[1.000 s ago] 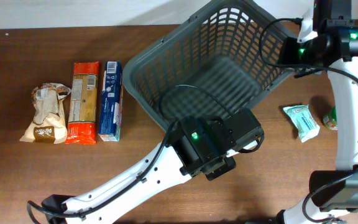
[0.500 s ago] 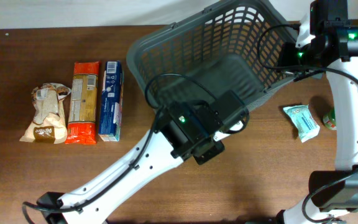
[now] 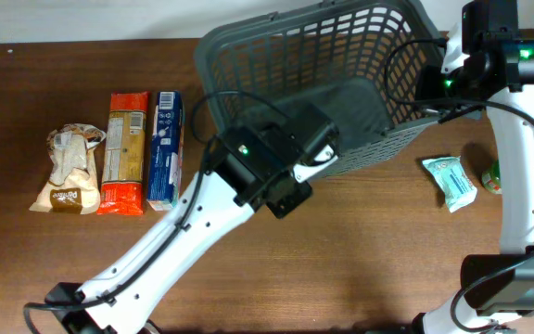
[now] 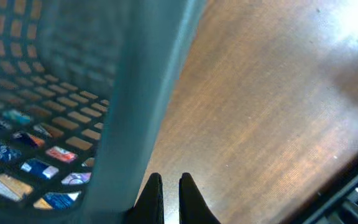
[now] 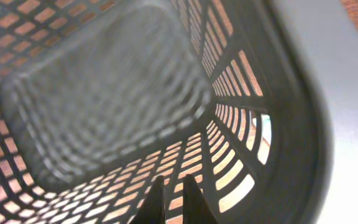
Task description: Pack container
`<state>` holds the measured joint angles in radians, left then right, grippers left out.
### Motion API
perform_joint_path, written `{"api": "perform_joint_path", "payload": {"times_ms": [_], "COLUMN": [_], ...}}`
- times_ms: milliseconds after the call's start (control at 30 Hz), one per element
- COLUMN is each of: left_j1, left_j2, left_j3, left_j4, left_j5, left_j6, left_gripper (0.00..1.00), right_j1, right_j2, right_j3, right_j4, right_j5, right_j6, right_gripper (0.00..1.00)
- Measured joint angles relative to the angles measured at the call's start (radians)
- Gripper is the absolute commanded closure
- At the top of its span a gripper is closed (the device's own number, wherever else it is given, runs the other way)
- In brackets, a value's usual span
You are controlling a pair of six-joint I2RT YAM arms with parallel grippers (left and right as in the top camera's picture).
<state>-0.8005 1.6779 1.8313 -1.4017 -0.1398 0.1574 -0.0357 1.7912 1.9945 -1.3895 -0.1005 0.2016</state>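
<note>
Looking at the basket (image 3: 369, 42), is it flat on the table (image 3: 387, 269)?

Yes, it's just turned at an angle, over at the far side and right of the middle. You see straight down onto its slotted walls and floor.

And the left gripper (image 4: 169, 182)?

Down at the basket's near side, hidden from above by its own wrist. Its fingers are drawn almost together, only a sliver between them, closed on air. They sit just outside the thick rim, over bare wood (through the slots beside them you catch some coloured packets (image 4: 36, 168)).

The right gripper (image 5: 171, 182)?

At the rim on the basket's right-hand side, pointing into it. The fingers are pinched close there too. Whether they nip a bit of the wall I cannot tell; the close view only shows lattice beyond the tips.

Where's the shopping?

On the wood, outside. Left of the basket there's a row lying side by side: a brown bag (image 3: 68, 172) at the far left, an orange packet (image 3: 126, 153) touching it, then a blue box (image 3: 165, 148) against the packet. The box is near the basket's left corner but apart from it. On the other side a green-and-white pouch (image 3: 451, 181) lies by itself — just nearer than the basket's right end, beside the right arm (image 3: 527, 167).
</note>
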Motion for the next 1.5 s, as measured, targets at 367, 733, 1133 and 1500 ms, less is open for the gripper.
{"api": "perform_joint_path", "payload": {"times_ms": [367,733,1133,1500], "left_j1": [0.107,0.184,0.193,0.314], "left_j2": [0.045,0.092,-0.093,-0.356], "left_j3": [0.000,-0.001,-0.005,-0.004], "left_j4": [0.014,0.058,-0.042,-0.118], "left_j5": [-0.004,-0.006,-0.039,-0.061], "left_j6": [0.012,0.015,-0.063,-0.096], "left_gripper": [0.98,0.97,0.69,0.96], "right_j1": [0.000,0.000,-0.002,-0.178], "right_j2": [0.000,0.000,-0.005,-0.017], "right_j3": [0.000,0.000,0.304,0.388], "right_j4": [-0.035,-0.061,-0.059,-0.066], "right_j5": [-0.002,-0.021,-0.085,-0.023], "right_j6": [-0.002,-0.051,-0.128,-0.097], "right_gripper": [0.96,0.96,0.96,0.96]}}
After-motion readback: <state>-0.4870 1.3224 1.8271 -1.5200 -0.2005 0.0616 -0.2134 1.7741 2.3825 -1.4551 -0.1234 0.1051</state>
